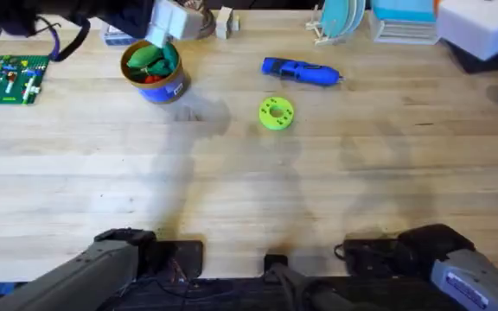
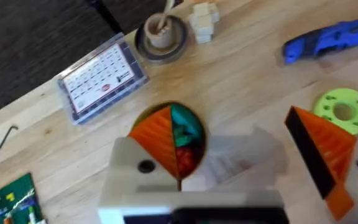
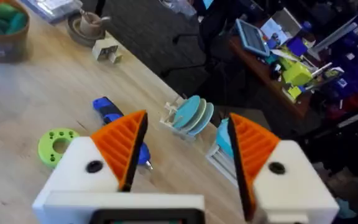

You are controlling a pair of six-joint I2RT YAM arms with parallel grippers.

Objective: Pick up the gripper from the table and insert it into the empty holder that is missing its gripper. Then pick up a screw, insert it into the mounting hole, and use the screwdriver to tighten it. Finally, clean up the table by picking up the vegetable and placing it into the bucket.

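While the left gripper hangs open and empty directly above the small round blue bucket of toy vegetables, apparently placed for a drop, the right gripper hovers wide open, holding nothing. The bright blue cylindrical screwdriver lies near the far edge of the light plank-grained wooden table, whose near half offers open room.

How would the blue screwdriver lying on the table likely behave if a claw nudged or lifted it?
The screwdriver lies on its side on the table, and its body looks rounded, so a sideways nudge might roll it. It looks like rigid plastic, so probably stiff. A smooth shell may slip in a pinch, and a grasp far from its middle could let it tilt.
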